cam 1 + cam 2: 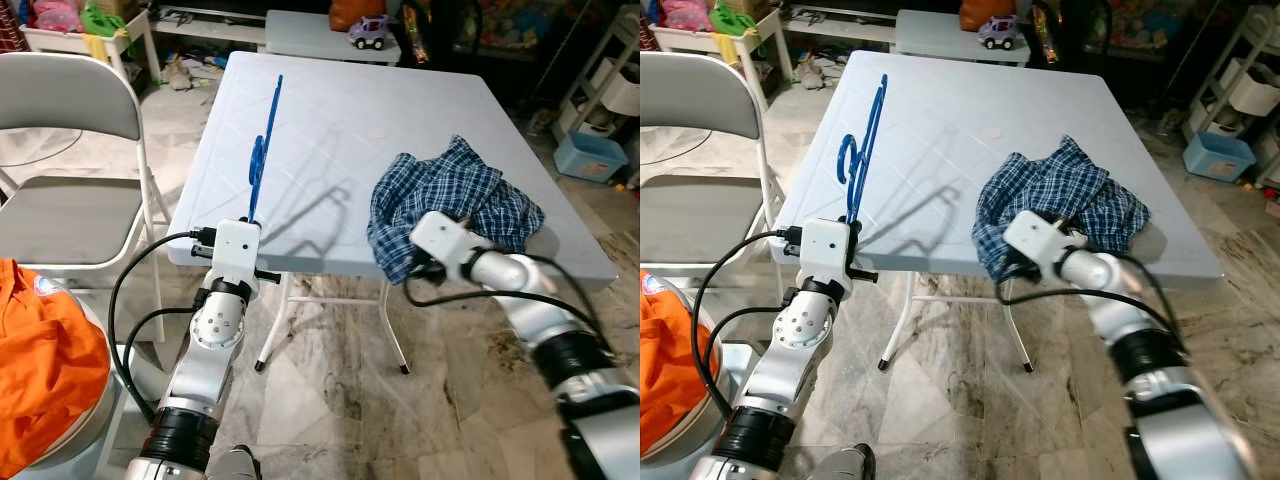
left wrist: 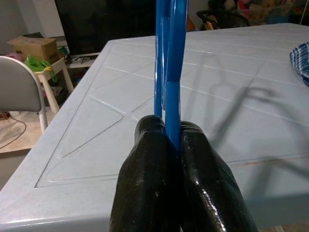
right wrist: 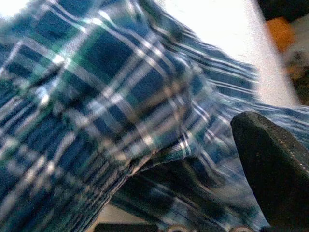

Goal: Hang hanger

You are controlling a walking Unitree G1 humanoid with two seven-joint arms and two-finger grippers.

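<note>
A blue plastic hanger (image 1: 262,150) stands upright over the left front part of the light blue table (image 1: 350,110). My left gripper (image 1: 247,215) is shut on its lower end, and in the left wrist view the two black fingers (image 2: 145,169) pinch the blue bar (image 2: 166,72). A blue plaid shirt (image 1: 460,195) lies crumpled at the table's front right. My right gripper (image 1: 422,258) is pushed into the shirt's near edge. In the right wrist view one black finger (image 3: 275,164) stands apart at the side, with plaid cloth (image 3: 120,106) close in front and nothing pinched.
A grey folding chair (image 1: 70,150) stands left of the table. An orange garment (image 1: 40,350) lies in a round tub at my near left. Behind are a second table with a toy car (image 1: 368,30), a blue bin (image 1: 590,155) and shelves at the right.
</note>
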